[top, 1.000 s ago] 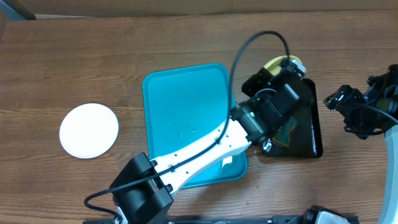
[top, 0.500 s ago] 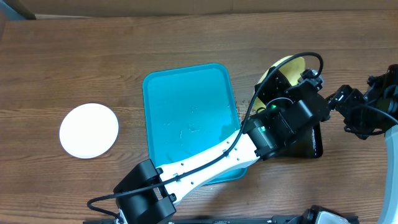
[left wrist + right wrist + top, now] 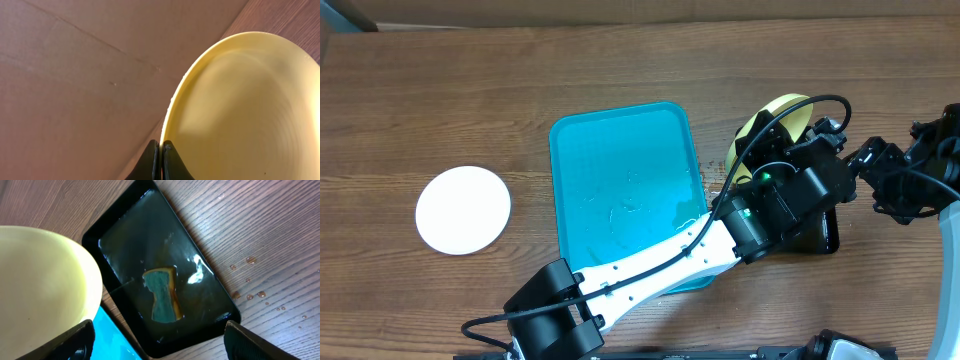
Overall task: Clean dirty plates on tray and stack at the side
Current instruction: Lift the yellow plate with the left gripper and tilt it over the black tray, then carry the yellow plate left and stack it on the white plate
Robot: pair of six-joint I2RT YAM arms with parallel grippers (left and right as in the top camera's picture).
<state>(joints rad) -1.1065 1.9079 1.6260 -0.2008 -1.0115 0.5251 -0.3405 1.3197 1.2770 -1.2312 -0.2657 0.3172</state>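
Nearby: sponge (image 3: 162,296) in wet black tray (image 3: 145,225); plate (image 3: 240,110) in left claw (image 3: 159,150) overhangs it.

The blue tray (image 3: 610,150) lies flat in the middle of the worktop (image 3: 470,90). It has round corners and a raised edge, and its floor looks wet and shiny. One white plate (image 3: 463,209) lies flat on the wood, a short way to the left of the tray. It looks clean. A yellow-green plate (image 3: 767,117) is up in the air, just right of the tray. It is tipped up on its side. The left hand (image 3: 161,150) pinches its rim.
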